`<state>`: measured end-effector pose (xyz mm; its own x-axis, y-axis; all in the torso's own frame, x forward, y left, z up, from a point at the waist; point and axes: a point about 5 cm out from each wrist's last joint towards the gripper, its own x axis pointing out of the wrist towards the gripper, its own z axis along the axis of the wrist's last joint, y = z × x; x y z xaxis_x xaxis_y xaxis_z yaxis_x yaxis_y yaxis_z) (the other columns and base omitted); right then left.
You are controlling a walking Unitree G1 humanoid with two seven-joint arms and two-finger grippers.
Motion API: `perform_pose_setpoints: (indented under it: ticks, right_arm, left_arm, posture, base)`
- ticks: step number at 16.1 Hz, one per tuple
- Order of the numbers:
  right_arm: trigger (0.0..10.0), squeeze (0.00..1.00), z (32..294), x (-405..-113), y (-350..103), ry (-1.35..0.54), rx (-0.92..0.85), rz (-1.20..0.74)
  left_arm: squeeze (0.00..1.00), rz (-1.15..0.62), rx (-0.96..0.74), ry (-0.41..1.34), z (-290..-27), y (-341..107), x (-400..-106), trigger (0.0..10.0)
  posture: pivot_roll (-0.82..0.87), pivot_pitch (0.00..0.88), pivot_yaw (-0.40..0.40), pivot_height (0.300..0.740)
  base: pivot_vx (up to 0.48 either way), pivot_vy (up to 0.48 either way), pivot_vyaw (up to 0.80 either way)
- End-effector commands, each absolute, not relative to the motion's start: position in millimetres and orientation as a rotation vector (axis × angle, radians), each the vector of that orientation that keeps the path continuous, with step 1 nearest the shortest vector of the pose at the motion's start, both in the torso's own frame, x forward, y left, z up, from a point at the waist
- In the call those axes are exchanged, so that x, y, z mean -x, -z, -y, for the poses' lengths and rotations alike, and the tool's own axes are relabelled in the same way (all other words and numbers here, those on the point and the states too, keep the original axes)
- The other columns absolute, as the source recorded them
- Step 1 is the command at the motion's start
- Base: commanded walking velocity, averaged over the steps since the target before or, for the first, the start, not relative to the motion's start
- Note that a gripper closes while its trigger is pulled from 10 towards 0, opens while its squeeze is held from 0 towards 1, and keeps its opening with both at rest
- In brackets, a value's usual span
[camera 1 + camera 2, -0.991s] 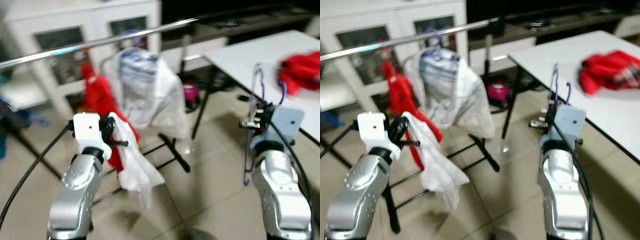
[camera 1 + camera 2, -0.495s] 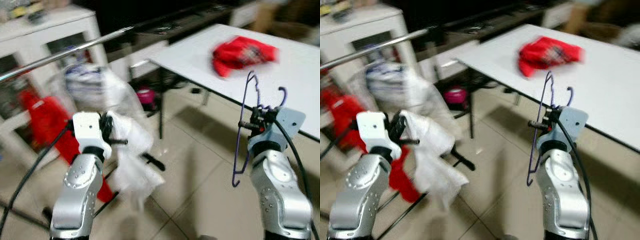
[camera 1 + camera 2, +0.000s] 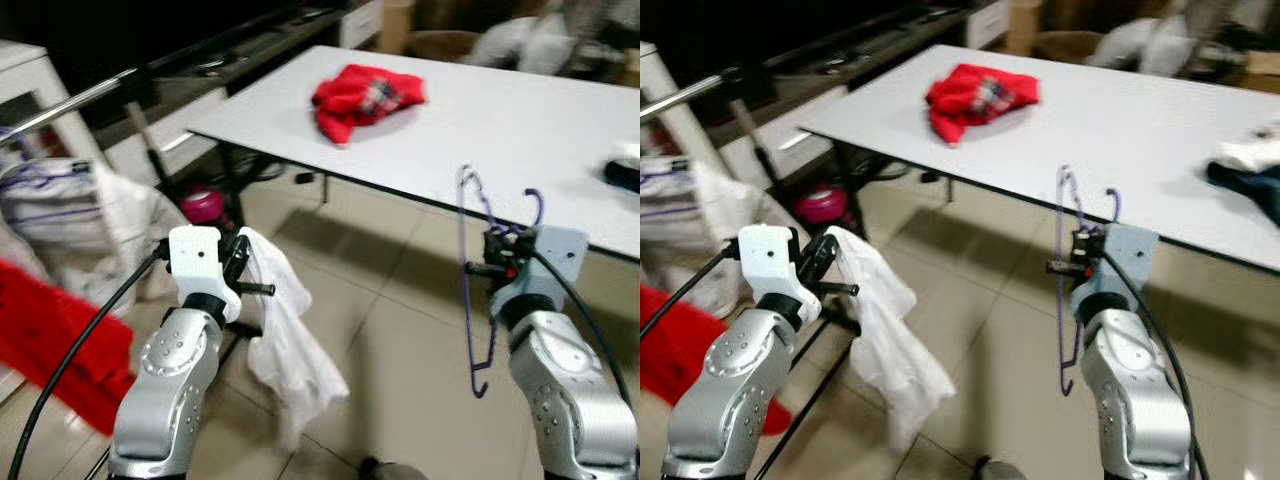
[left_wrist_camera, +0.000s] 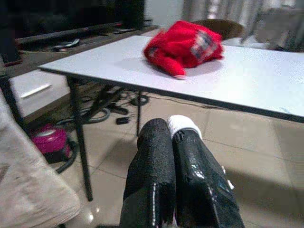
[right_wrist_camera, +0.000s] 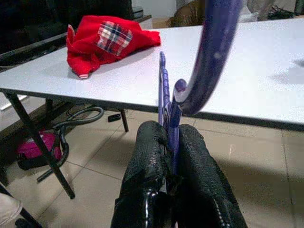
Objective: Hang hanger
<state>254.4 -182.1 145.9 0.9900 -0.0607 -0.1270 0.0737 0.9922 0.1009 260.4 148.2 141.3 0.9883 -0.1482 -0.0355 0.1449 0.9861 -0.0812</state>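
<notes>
A purple wire hanger (image 3: 468, 300) hangs upright in my right gripper (image 3: 497, 252), which is shut on it just below the hook; the hold is close up in the right wrist view, hanger (image 5: 209, 52), gripper (image 5: 168, 130). My left gripper (image 3: 243, 264) is shut on a white cloth (image 3: 290, 345) that droops toward the floor; a bit of that cloth (image 4: 183, 124) pokes out between the shut fingers. The metal clothes rail (image 3: 70, 103) runs at the far left, well away from the hanger.
A white table (image 3: 520, 110) stands ahead with a red garment (image 3: 365, 93) on it and dark and white cloths (image 3: 1250, 170) at its right end. Below the rail hang a white garment (image 3: 70, 205) and a red one (image 3: 55, 345). Tiled floor lies between.
The camera has swung right: the rail and hanging clothes slid to the left edge and the table now lies ahead. Both grippers keep their holds.
</notes>
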Motion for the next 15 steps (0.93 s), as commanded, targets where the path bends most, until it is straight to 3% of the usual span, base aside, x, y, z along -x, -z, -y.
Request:
perform_pose_setpoints:
  ticks: [1,6,12,15]
  right_arm:
    - [10.0,0.00,180.0,-253.9,-146.2,0.058,-0.124,-0.133]
    - [10.0,0.00,185.4,-252.0,-144.3,0.095,-0.072,-0.148]
    - [10.0,0.00,186.9,-253.4,-150.8,0.131,-0.134,-0.116]
    - [10.0,0.00,184.3,-253.5,-150.6,0.115,-0.151,-0.116]
  left_arm:
    - [0.00,-0.010,0.076,0.149,-151.2,-148.6,-261.8,10.0]
    - [0.00,-0.016,0.067,0.147,-153.8,-148.9,-263.6,10.0]
    - [0.00,-0.019,0.064,0.149,-153.9,-148.4,-265.9,10.0]
    - [0.00,-0.010,0.084,0.150,-152.6,-150.3,-263.9,10.0]
  posture:
    - [-0.10,0.000,0.087,0.740]
    - [-0.11,0.000,0.092,0.740]
    - [-0.11,0.000,0.090,0.740]
    - [-0.11,0.000,0.088,0.740]
  base:
    - [0.000,0.394,-0.80]
    - [0.000,0.474,-0.80]
    - [0.000,0.480,-0.79]
    - [0.000,0.134,-0.77]
